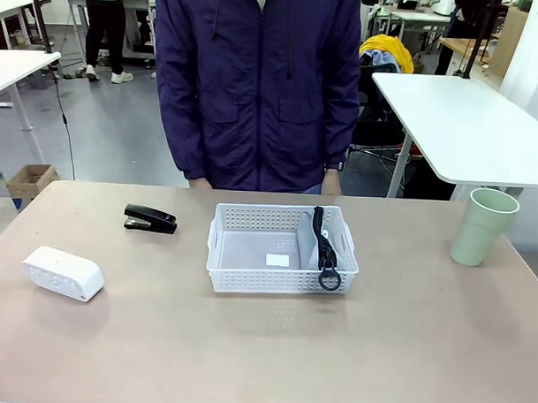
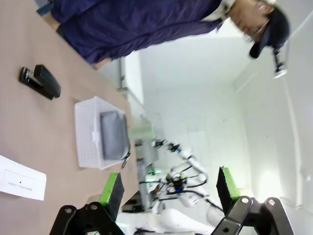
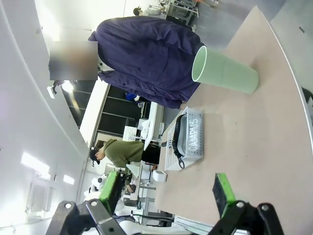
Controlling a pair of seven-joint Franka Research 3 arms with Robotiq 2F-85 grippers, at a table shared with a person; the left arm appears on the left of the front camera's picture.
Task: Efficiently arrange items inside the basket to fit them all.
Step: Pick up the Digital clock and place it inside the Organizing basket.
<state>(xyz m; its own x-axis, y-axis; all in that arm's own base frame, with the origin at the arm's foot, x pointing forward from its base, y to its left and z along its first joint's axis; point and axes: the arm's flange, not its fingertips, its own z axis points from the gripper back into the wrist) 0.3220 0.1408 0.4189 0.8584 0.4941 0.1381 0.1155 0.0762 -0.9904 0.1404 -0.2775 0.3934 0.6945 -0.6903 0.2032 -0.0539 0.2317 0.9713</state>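
Both the left gripper [image 2: 168, 196] and the right gripper [image 3: 166, 196] hang spread and empty over the tabletop [image 1: 263, 360], where the grey pouch [image 1: 307, 243] stands on edge in the basket's [image 1: 249, 279] right side, the stapler [image 1: 150, 219] and white box [image 1: 63, 273] lie left, and the cup [image 1: 483, 225] stands right.

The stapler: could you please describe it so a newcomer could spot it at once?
Find the white lattice basket mid-table. Just to its left in the front view, on the person's side, lies the stapler. It is low, long and black, unlike the pale, rounded white box farther left.
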